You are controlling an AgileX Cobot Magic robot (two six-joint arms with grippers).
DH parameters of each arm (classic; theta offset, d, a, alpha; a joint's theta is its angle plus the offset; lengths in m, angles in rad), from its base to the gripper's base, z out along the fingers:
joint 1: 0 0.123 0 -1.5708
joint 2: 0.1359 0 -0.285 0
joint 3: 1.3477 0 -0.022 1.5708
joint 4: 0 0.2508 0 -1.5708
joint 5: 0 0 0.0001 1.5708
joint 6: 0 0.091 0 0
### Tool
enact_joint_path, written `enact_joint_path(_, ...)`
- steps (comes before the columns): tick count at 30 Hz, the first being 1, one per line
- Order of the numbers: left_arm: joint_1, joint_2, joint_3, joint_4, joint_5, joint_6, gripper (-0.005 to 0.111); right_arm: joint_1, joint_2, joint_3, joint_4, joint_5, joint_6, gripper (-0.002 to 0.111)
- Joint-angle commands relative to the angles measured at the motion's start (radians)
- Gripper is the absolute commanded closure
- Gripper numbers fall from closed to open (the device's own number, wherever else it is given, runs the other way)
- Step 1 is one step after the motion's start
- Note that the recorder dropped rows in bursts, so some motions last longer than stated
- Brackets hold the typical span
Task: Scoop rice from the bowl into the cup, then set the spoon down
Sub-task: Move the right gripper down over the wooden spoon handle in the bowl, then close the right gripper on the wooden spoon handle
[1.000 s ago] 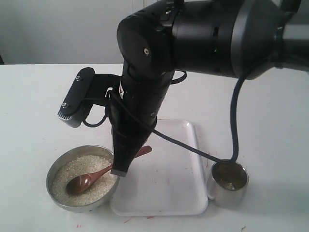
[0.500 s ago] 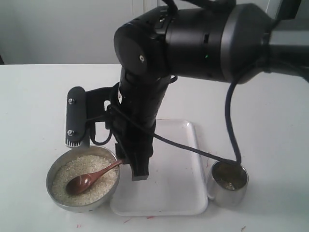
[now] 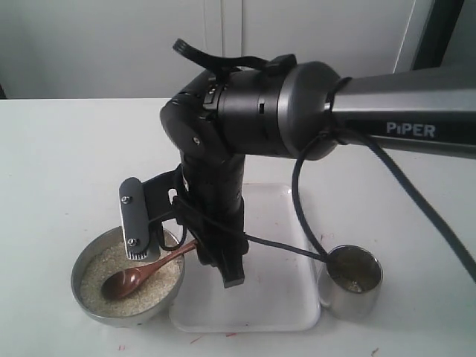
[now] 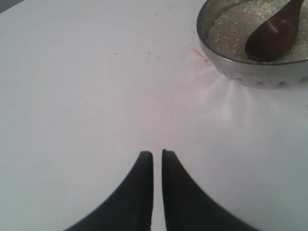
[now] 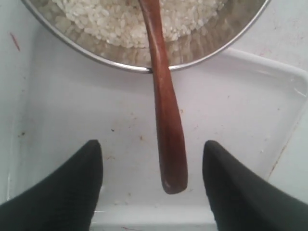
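Wooden and reddish, the spoon lies with its handle between the spread fingers of my right hand, not gripped; its scoop rests on the rice in the bowl just ahead. The cup stands well off to that hand's side, holding little I can make out, so I judge the scooping barely begun. My left hand is nearly closed, empty. Beneath my right hand: a white tray on a white surface, pale wall beyond.

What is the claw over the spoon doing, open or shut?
Open: the right gripper holds its fingers wide apart, either side of the spoon handle, not touching it.
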Motion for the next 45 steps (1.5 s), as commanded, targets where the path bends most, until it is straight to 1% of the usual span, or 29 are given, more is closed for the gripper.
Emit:
enact_joint_path(1,-0.007,0.000,0.009,-0.006,0.048,-0.006,0.092,0.001,0.012,-0.001,-0.015,-0.045,-0.010,0.050)
enact_joint_path(6,-0.007,0.000,0.009,-0.006,0.048,-0.006,0.092,0.001,0.023,-0.001,-0.015,-0.101,-0.010,0.051)
enact_joint_path(12,-0.007,0.000,0.009,-0.006,0.048,-0.006,0.092,0.001,0.044,-0.001,-0.015,-0.096,-0.010,0.056)
enact_joint_path(27,-0.007,0.000,0.009,-0.006,0.048,-0.006,0.092,0.005,0.076,-0.001,0.008,0.040,0.009,0.056)
enact_joint_path(33,-0.007,0.000,0.009,-0.006,0.048,-0.006,0.092,0.005,0.071,-0.001,0.078,0.067,0.027,0.057)
enact_joint_path(35,-0.007,0.000,0.009,-0.006,0.048,-0.006,0.092,0.005,0.066,-0.001,0.108,0.061,0.032,0.059)
enact_joint_path(39,-0.007,0.000,0.009,-0.006,0.048,-0.006,0.092,0.005,0.059,-0.003,0.119,0.043,0.070,0.072)
enact_joint_path(45,-0.007,0.000,0.009,-0.006,0.048,-0.006,0.092,0.005,0.059,-0.003,0.120,0.043,0.092,0.081)
